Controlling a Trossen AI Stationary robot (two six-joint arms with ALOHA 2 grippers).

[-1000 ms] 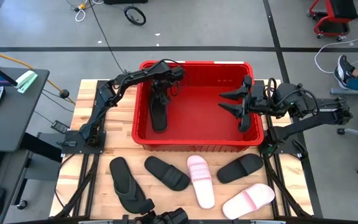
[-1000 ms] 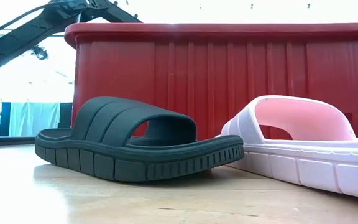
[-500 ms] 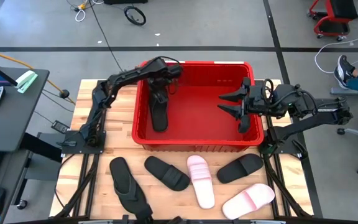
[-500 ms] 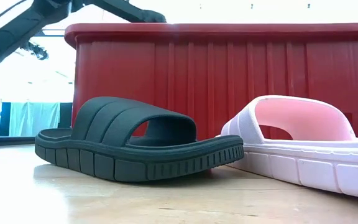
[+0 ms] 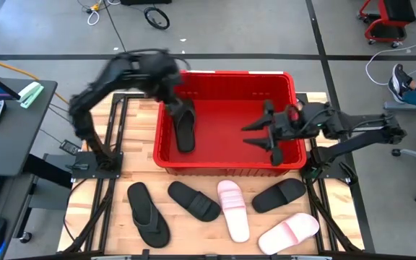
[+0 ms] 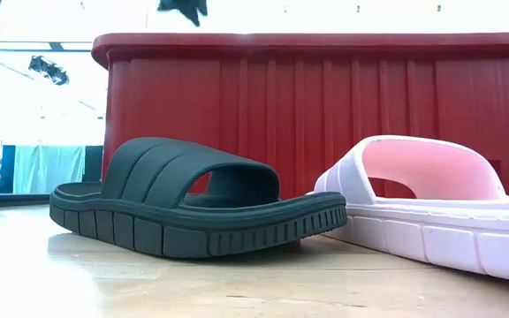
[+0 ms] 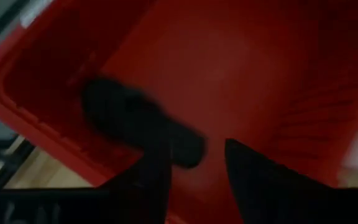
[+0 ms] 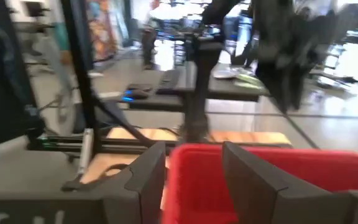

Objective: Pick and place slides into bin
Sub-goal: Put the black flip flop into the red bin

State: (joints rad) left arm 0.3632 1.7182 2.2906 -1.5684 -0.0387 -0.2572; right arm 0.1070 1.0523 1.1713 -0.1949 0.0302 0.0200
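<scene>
One black flip-flop (image 5: pixel 185 128) lies inside the red bin (image 5: pixel 226 167), along its left wall. The left gripper (image 5: pixel 166 81), fingers apart and empty, has lifted clear of it and swings outward over the bin's left rim. The right gripper (image 5: pixel 260 134), spread open, hangs over the bin's right side. Delivery judged complete; five slides remain on the table (image 5: pixel 107 209)

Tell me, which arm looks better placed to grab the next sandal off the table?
Probably the right. Its gripper is empty, jaws apart, over the bin's right side, with a pink slide and black slide on its side. The left gripper swings outward over the bin's left rim.
</scene>
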